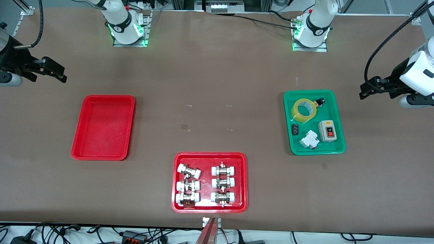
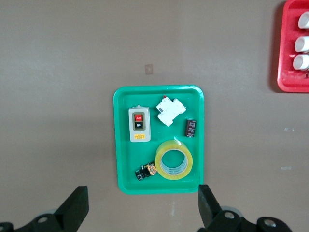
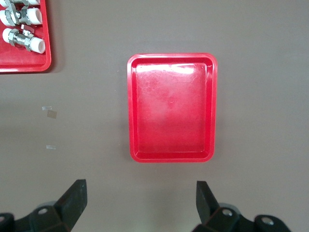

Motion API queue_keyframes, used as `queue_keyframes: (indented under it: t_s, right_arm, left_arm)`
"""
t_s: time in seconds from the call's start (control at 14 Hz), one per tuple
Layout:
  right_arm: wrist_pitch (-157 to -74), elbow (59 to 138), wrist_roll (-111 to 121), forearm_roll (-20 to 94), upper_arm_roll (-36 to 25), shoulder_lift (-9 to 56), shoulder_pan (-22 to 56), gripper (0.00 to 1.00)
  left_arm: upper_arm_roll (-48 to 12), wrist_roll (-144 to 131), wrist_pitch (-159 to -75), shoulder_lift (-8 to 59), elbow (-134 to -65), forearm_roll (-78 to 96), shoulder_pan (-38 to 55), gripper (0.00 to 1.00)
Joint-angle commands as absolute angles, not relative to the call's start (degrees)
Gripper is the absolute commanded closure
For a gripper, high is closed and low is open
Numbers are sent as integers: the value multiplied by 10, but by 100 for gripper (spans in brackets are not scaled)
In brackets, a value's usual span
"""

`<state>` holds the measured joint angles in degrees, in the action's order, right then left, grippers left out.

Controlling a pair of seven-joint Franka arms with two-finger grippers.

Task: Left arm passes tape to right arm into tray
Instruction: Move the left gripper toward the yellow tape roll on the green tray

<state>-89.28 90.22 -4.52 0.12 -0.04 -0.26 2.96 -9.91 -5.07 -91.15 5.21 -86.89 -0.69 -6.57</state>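
Fittings tray (image 1: 209,208): nearest the front camera on the surface; red, holding white-capped metal fittings; we count it no part of this job.
Tray (image 1: 77,149): red, toward the right arm's end; we find nothing in it.
Green tray (image 1: 340,146): toward the left arm's end; holds the tape, a switch box (image 1: 327,130), a white breaker (image 1: 309,140) and two small dark parts.
Tape (image 1: 303,109): flat in the green tray, in its part farther from the camera; a small dark part touches it.
Left claw (image 2: 140,205): fingers spread wide, holding nothing, up in the air over the surface just beside the green tray.
Right claw (image 3: 140,200): fingers spread wide, holding nothing, over the surface beside the tray.
Progress: we judge nothing done; pick-up, handover and placing all remain.
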Motion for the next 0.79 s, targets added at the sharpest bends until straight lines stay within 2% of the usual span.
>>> queue_keyframes:
  t_s: [0.0,0.43,0.64,0.71]
  right_arm:
    - [-887,893,-50,-1,4,0,30,0]
    - [-890,890,-40,-4,4,2,26,0]
    - [-889,890,-40,-4,4,1,27,0]
    - [-890,890,-40,-5,4,1,27,0]
  left_arm:
    - [-103,-32,-898,62,-848,-20,-66,0]
    - [-104,-32,-896,64,-846,-20,-63,0]
    - [-104,-32,-900,101,-844,-21,-56,0]
    - [-105,-32,-900,133,-844,-21,-54,0]
